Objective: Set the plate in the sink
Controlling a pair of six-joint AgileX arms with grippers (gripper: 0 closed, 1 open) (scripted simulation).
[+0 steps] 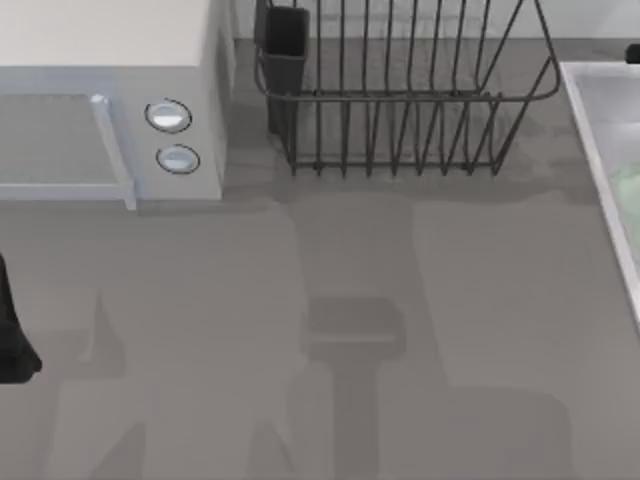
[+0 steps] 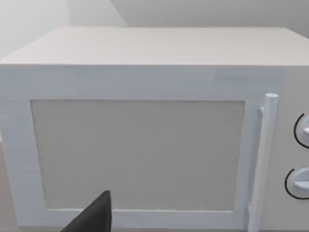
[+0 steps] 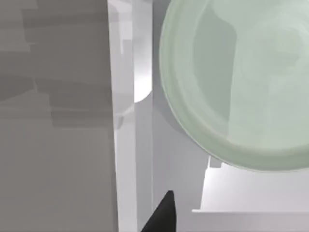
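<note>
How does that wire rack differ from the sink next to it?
The rack is black, open wire you can see through; the sink is a pale, solid basin with a raised rim. The rack looks empty, while the sink holds a mint-green plate. Both stand along the table's far side.

Mint-green plate point(image 3: 231, 82), seemingly grey-white sink point(image 3: 130, 145)

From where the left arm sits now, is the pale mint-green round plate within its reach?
Probably not. The left gripper sits at the table's far left, facing the white microwave, while the pale mint-green round plate already lies in the light grey-white rectangular sink at the far right.
</note>
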